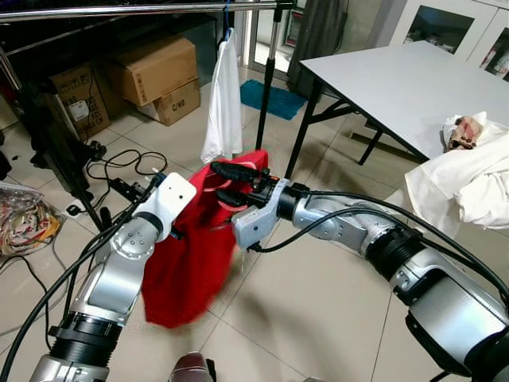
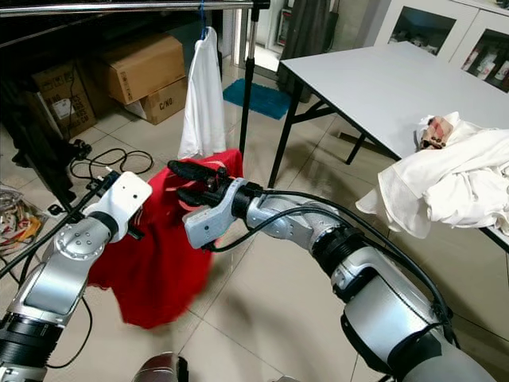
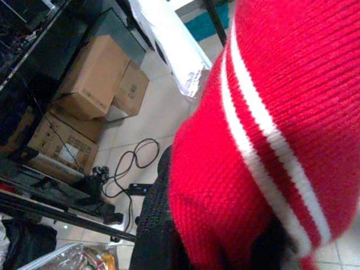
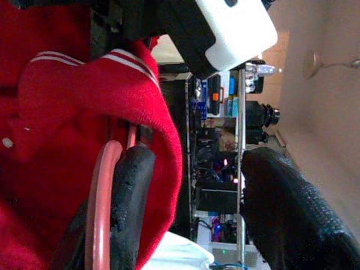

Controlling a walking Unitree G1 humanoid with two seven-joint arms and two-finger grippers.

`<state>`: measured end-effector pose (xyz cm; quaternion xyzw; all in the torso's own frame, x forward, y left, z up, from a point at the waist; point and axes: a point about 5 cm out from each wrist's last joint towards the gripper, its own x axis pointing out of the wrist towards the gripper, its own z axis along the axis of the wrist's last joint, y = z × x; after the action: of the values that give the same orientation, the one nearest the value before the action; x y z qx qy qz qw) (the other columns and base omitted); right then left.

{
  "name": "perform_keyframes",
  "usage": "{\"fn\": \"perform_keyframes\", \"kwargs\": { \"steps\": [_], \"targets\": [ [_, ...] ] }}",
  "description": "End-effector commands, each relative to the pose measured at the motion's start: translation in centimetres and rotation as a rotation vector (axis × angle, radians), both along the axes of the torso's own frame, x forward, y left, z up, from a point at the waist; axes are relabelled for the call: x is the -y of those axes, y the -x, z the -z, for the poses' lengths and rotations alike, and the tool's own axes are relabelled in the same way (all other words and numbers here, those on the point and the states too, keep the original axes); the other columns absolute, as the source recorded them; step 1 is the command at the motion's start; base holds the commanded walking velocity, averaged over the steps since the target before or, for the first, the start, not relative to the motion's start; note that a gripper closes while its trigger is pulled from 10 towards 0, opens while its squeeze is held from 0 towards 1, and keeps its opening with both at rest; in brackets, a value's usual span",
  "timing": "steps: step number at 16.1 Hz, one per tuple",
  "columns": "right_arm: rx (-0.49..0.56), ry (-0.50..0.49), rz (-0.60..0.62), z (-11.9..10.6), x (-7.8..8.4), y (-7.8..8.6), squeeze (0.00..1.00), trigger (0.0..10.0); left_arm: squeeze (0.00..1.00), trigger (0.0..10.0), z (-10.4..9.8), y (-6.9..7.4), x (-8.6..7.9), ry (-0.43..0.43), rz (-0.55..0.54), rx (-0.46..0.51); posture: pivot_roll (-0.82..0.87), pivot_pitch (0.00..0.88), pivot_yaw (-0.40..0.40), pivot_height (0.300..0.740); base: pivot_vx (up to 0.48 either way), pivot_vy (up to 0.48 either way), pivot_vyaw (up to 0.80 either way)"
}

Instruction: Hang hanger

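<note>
Two claws meet at a red knitted garment (image 1: 187, 263) on a pink hanger (image 4: 104, 208): the left claw (image 3: 169, 225) is clamped on its cloth, the right claw (image 1: 235, 185) stands apart just beside the hanger. Soft, light and floppy, the knit likely slips, so the stiff hanger near its hook looks the better hold, with the rail (image 1: 119, 9) above both claws.

Beige tiled floor (image 1: 318, 302), grey folding table (image 1: 398, 79), cardboard boxes (image 1: 155, 76) by cables (image 1: 127, 163).

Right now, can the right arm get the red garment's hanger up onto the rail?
Probably not yet. The right gripper sits at the red garment with the pink hanger beside one finger, well below the rail; nothing blocks the way up.
</note>
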<state>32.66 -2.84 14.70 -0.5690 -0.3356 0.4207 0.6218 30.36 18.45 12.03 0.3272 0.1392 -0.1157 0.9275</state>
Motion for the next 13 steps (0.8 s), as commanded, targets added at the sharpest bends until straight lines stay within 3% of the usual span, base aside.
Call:
{"fn": "perform_keyframes", "kwargs": {
  "steps": [1,5,6,9,10,13],
  "targets": [
    [-0.080,0.065,-0.006,1.2,0.5,0.2,0.00,10.0,0.00,0.0,-1.7,-0.4,1.4,0.025,0.058,0.084,0.11,0.000,-0.041,0.740,0.000,0.000,0.00],
    [-0.162,0.143,0.032,2.5,2.5,0.0,0.00,10.0,0.00,0.0,-1.6,-0.3,1.4,0.023,0.063,0.079,0.11,0.000,-0.038,0.740,0.000,0.000,0.00],
    [-0.175,0.134,0.014,2.5,2.5,0.2,1.00,10.0,0.00,0.0,-1.7,-0.3,1.4,0.023,0.066,0.079,0.11,0.000,-0.037,0.740,0.000,0.000,0.00],
    [-0.230,0.163,-0.012,3.0,2.2,0.6,1.00,10.0,0.00,0.0,-1.8,-0.4,1.5,0.024,0.071,0.082,0.11,0.000,-0.035,0.740,0.000,0.000,0.00],
    [-0.238,0.215,-0.019,3.7,2.3,0.8,0.00,10.0,0.00,0.0,-1.9,-0.5,1.6,0.025,0.073,0.086,0.11,0.000,-0.035,0.740,0.000,0.000,0.00],
    [-0.196,0.256,-0.008,4.1,2.6,0.7,0.00,10.0,0.00,0.0,-1.9,-0.4,1.5,0.025,0.069,0.089,0.11,0.000,-0.038,0.740,0.000,0.000,0.00]
  ]
}}
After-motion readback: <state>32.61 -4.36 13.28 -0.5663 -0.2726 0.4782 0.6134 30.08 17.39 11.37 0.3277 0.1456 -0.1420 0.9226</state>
